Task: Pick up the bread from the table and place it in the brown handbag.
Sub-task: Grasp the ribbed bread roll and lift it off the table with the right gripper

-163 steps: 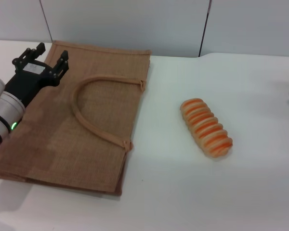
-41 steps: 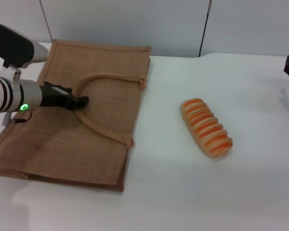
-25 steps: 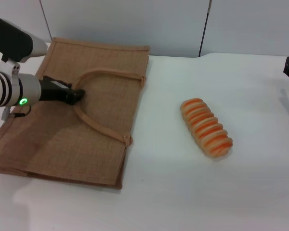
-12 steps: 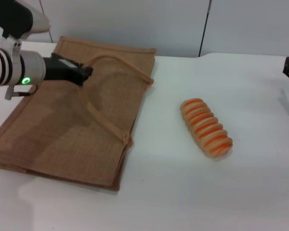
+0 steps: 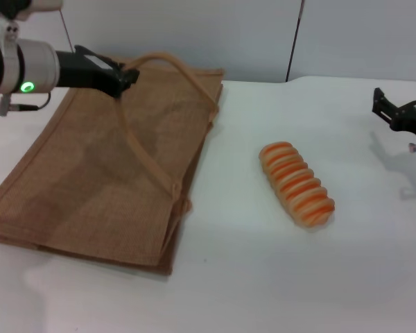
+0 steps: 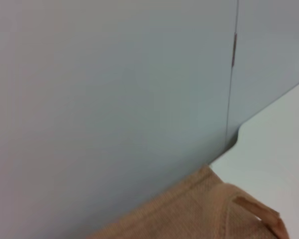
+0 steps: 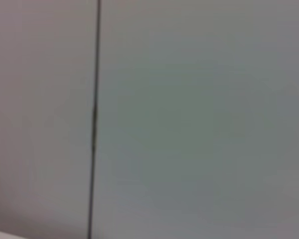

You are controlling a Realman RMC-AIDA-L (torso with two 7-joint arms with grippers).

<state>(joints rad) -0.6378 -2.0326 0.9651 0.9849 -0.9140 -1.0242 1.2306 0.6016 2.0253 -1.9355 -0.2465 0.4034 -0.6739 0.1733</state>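
The brown handbag [image 5: 90, 173] lies flat on the left side of the white table [image 5: 263, 277]. My left gripper [image 5: 127, 75] is over the bag's far edge, shut on its upper strap handle [image 5: 168, 61], which is pulled up off the cloth into a taut arch. In the left wrist view only a far corner of the handbag [image 6: 189, 209] shows. The bread [image 5: 296, 183], pale with orange ridges, rests on the table to the right of the bag, untouched. My right gripper [image 5: 401, 98] hovers open at the far right, well beyond the bread.
A grey panelled wall [image 5: 249, 35] stands right behind the table's far edge, close to the bag and my left gripper. The right wrist view shows only that wall [image 7: 189, 124]. White tabletop separates bag and bread.
My left gripper closed on the bag's handle and has raised it up and toward the wall, lifting the top layer. The right gripper has come further into view from the right.
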